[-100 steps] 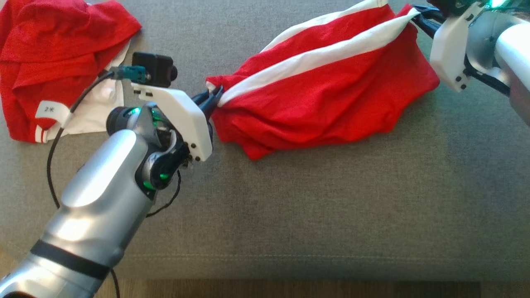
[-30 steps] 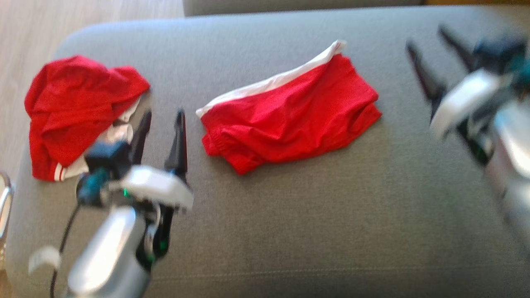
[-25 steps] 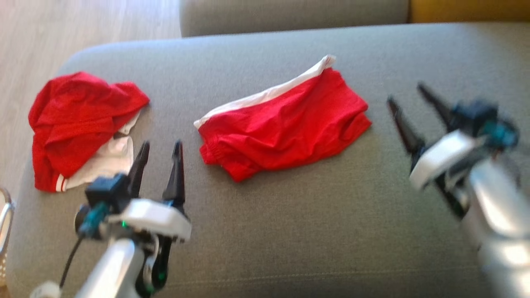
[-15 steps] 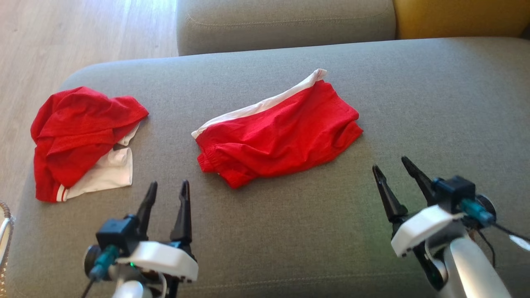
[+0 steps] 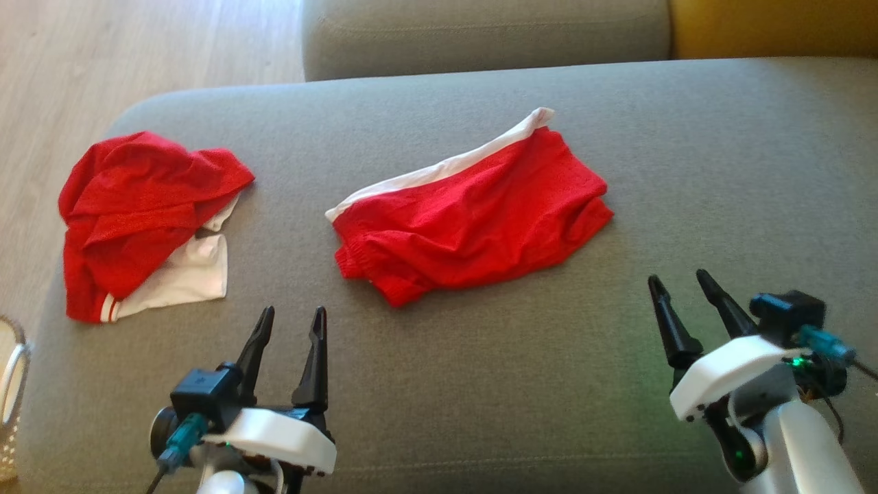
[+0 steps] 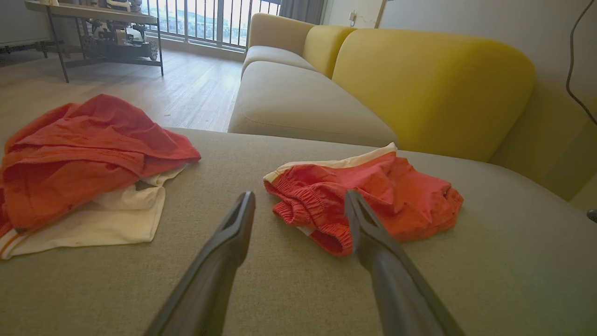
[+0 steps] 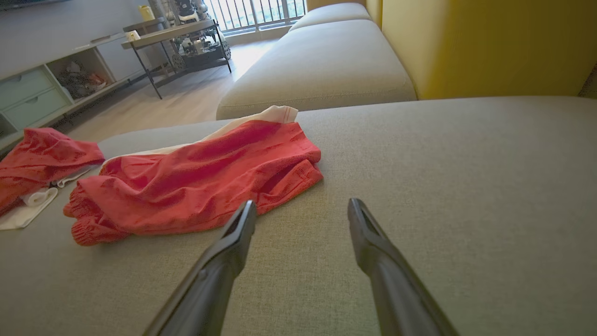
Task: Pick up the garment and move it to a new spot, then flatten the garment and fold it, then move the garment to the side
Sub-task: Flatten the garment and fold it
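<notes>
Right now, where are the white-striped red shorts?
In the head view the red shorts lie mid-cushion on the grey sofa seat, ahead of and between the left gripper and right gripper; the crumpled red-and-white garment sits to their left.

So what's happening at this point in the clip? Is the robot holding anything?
Nothing is held right now. The left tool and right tool are both open, poised over the near part of the grey cushion, fingers pointing toward the red shorts. The shorts lie free in the middle of the cushion, apparently folded over but rumpled, with a white band along their far edge. A crumpled red and white garment lies off to the left.
</notes>
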Robot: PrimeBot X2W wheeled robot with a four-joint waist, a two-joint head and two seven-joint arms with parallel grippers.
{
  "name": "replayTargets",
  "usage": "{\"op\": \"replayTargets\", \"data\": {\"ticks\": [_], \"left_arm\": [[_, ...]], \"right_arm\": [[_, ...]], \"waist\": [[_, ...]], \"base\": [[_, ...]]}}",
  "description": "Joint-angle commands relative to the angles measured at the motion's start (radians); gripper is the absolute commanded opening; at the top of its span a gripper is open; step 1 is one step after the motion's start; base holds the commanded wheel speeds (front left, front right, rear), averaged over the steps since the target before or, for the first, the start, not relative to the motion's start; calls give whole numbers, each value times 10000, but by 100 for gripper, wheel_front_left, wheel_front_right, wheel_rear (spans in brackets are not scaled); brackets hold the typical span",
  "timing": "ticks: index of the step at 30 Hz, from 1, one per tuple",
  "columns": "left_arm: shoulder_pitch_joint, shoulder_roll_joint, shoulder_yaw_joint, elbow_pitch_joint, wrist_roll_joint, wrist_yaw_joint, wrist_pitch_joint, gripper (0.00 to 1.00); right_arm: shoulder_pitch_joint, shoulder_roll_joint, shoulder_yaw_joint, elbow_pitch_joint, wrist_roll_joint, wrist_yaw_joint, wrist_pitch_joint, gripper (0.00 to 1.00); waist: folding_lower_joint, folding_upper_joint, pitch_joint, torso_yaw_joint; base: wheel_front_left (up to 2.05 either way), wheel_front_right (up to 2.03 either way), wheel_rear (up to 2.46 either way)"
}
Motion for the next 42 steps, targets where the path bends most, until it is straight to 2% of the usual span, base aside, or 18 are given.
{"op": "replayTargets", "data": {"ticks": [1,9,16,21,26,29,34,42], "left_arm": [[-515,-41,364,-272,82,-50,-122,100],[-744,-226,296,-21,197,-284,-122,100],[-936,-270,198,46,190,-369,-122,100],[-1140,-276,-14,7,7,-304,-122,100],[-1276,-277,-46,477,19,141,-122,100],[-1390,-277,-113,568,-52,227,-122,100],[-1581,-278,-265,615,-118,268,-122,100],[-1819,-278,-440,509,-238,279,-122,100]], "right_arm": [[-519,78,179,-251,233,-4,37,100],[-1918,85,-496,1632,2956,-4,848,100],[-3657,86,-1308,4519,4301,-4,1098,100],[-5035,86,-1821,6561,4727,-4,1085,100],[-6229,87,-2281,8179,5162,-4,874,100],[-6730,87,-2359,8896,5189,-4,636,100],[-7243,87,-2500,9618,5270,-4,451,100],[-7442,56,-2640,9835,4665,-4,481,100]], "waist": [[1,0,103,115],[1,0,684,888],[1,0,1131,1511],[1,0,1458,1839],[1,0,1685,2020],[1,0,1789,2082],[1,0,1961,2190],[1,0,2162,2286]], "base": [[0,0,0],[0,0,0],[0,0,0],[0,0,0],[0,0,0],[0,0,0],[0,0,0],[0,0,0]]}}
